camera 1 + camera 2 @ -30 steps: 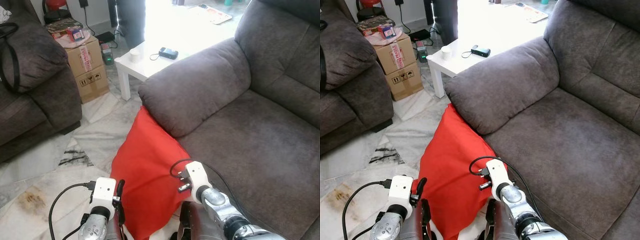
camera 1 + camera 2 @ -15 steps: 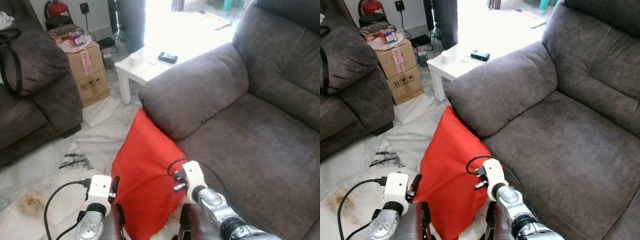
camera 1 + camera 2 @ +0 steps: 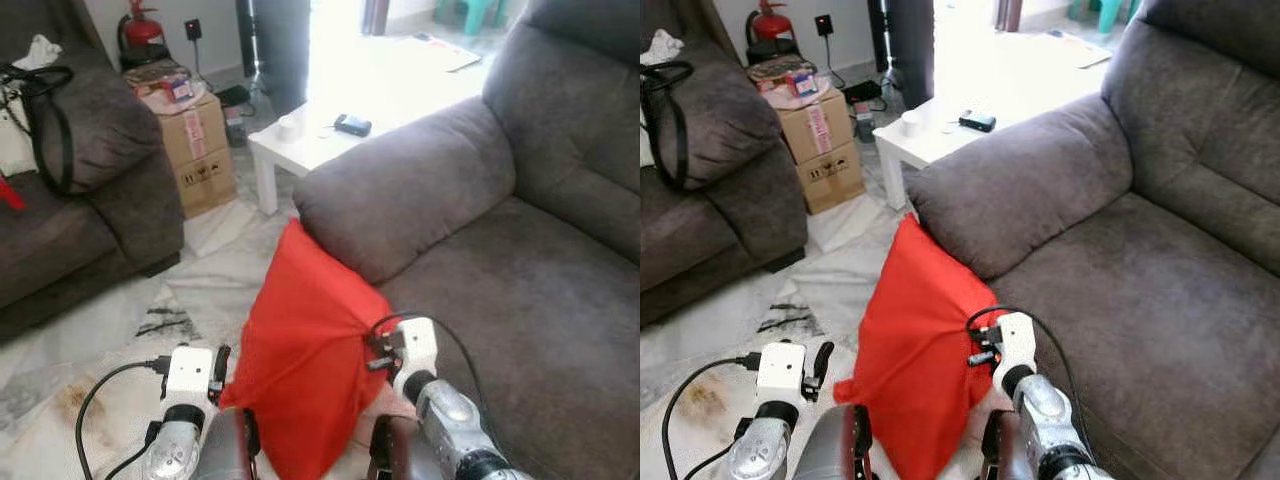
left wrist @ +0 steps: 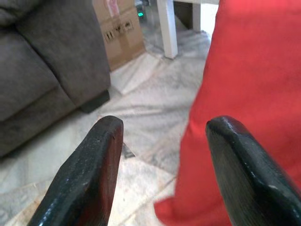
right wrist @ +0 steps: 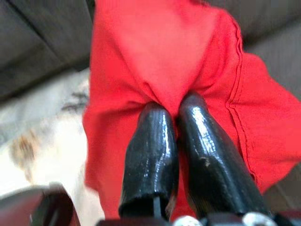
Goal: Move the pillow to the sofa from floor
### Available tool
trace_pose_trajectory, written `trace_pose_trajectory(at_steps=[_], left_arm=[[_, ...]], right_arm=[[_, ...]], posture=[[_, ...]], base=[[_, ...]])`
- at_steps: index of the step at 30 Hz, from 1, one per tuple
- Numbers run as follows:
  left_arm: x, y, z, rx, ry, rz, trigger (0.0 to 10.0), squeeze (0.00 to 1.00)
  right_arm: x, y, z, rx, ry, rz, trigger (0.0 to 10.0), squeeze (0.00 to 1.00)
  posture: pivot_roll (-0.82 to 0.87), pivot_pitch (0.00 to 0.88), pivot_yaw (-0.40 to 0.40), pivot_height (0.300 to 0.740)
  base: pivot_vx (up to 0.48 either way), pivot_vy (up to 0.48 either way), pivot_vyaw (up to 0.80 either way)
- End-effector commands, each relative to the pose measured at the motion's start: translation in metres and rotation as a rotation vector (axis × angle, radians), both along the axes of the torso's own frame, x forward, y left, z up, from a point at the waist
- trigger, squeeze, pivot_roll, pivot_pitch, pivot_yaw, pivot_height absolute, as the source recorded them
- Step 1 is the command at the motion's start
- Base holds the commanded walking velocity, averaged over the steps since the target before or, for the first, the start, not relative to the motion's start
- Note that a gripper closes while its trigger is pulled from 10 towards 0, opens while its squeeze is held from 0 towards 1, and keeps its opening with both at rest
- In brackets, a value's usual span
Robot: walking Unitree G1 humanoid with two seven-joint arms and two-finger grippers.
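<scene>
A red pillow [image 3: 305,350] stands on the floor, leaning against the grey sofa's armrest [image 3: 400,200]. My right gripper [image 5: 176,110] is shut on a bunched fold of the pillow's fabric at the edge nearest the sofa seat [image 3: 530,290]. Creases in the cloth run toward that pinch. My left gripper [image 4: 164,127] is open at the pillow's other side, low near the floor. Its fingers [image 4: 96,160] are wide apart, and the red fabric [image 4: 244,80] lies just beyond one of them; I cannot tell whether it touches.
A white side table [image 3: 300,145] with a cup and a dark phone stands behind the armrest. Stacked cardboard boxes [image 3: 200,150] sit to its left. A second dark sofa [image 3: 90,200] with a white, black-strapped bag fills the left. Marble floor [image 3: 200,290] lies between them.
The camera has risen and shifted. The pillow's sofa-side edge is now gathered and pulled up at my right gripper, and its lower corner sticks out toward the left gripper.
</scene>
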State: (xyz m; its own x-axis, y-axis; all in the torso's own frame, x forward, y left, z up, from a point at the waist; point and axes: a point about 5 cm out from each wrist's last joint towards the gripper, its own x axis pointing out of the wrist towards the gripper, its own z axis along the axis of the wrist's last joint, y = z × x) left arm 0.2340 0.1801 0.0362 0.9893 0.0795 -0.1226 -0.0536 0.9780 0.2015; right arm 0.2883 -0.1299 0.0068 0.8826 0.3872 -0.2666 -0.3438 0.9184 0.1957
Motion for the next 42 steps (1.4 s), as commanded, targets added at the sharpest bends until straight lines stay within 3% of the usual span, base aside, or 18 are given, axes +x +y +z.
trace_pose_trajectory(at_steps=[1,8,17,42], left_arm=[[0.000,0.002,0.002,0.001,-0.011,0.016,10.0,0.00],[0.007,0.002,0.009,0.002,-0.039,0.011,10.0,0.00],[0.010,-0.003,0.011,-0.023,-0.049,-0.020,10.0,0.00],[0.013,-0.006,0.014,-0.034,-0.063,-0.042,10.0,0.00]], right_arm=[[0.015,-0.006,0.029,0.032,-0.176,-0.052,10.0,0.00],[0.018,-0.008,0.047,0.081,-0.259,-0.070,10.0,0.00],[0.017,-0.007,0.042,0.083,-0.212,-0.083,10.0,0.00],[0.019,-0.005,0.043,0.110,-0.200,-0.113,10.0,0.00]], posture=[[0.11,0.059,-0.033,0.600],[0.11,0.058,-0.029,0.600],[0.10,0.057,-0.027,0.600],[0.10,0.048,-0.021,0.600]], base=[[0.000,0.000,0.00],[0.000,0.000,0.00],[0.000,0.000,0.00],[0.000,0.000,0.00]])
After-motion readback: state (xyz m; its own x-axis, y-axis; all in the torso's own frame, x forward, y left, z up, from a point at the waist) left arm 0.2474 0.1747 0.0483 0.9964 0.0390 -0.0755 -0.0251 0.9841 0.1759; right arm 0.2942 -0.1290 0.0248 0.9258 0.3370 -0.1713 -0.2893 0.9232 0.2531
